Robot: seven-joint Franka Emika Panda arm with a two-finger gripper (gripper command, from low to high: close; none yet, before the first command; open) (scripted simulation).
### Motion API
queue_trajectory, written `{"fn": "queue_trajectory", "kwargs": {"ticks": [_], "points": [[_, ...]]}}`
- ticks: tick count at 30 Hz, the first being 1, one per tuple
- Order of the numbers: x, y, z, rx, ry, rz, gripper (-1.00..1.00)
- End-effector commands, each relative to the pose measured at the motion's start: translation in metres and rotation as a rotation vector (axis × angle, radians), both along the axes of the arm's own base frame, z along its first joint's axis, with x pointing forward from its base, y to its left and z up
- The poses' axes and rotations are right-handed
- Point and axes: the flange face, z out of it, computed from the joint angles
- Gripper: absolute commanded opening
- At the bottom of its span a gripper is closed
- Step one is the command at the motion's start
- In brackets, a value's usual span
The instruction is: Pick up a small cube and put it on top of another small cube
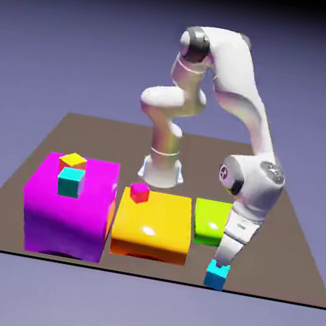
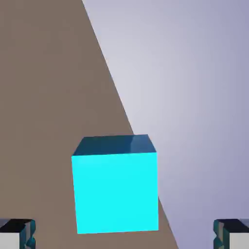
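Small cyan cube (image 2: 115,192) between wide-open end effector (image 2: 124,238) fingers, w/o contact.

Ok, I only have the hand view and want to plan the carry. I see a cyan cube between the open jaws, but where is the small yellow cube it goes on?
Observer: The small yellow cube sits on top of the big magenta block, at the exterior view's left.
Operator: Anything near it up there?
Observer: A second cyan cube stands on the same block, close in front of the yellow one.
Operator: What lies on the way over?
Observer: A flat yellow-orange block with a small pink cube on it lies between your cyan cube and the magenta block.
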Motion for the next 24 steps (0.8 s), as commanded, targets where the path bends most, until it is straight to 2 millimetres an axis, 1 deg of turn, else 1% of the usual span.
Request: {"fn": "queue_trajectory", "kwargs": {"ticks": [1,2,3,4,5,8,9,11,13,14,16,17,19,20,22,23,24], "points": [[-0.001,-0.002,-0.018,0.000,0.000,0.000,0.00],[-0.002,-0.005,-0.037,0.000,0.000,0.000,0.00],[-0.003,-0.008,-0.050,0.000,0.000,0.000,0.00],[-0.003,-0.008,-0.050,0.000,0.000,0.000,-1.00],[-0.003,-0.008,-0.050,0.000,0.000,0.000,-1.00],[0.000,0.001,0.005,0.000,0.000,0.000,-1.00],[0.004,-0.006,0.024,-0.004,-0.002,-0.018,-1.00],[0.029,-0.073,0.066,-0.031,-0.017,-0.164,-1.00],[0.043,-0.143,0.108,-0.049,-0.027,-0.314,-1.00],[0.045,-0.179,0.129,-0.055,-0.030,-0.390,-1.00],[0.041,-0.250,0.170,-0.060,-0.031,-0.543,-1.00],[0.034,-0.285,0.190,-0.059,-0.030,-0.620,-1.00],[0.012,-0.354,0.228,-0.049,-0.024,-0.774,-1.00],[-0.003,-0.387,0.245,-0.040,-0.019,-0.850,-1.00],[-0.042,-0.449,0.279,-0.014,-0.007,-1.002,-1.00],[-0.061,-0.474,0.292,0.000,0.000,-1.067,-1.00],[-0.061,-0.474,0.292,0.000,0.000,-1.067,-1.00]]}}
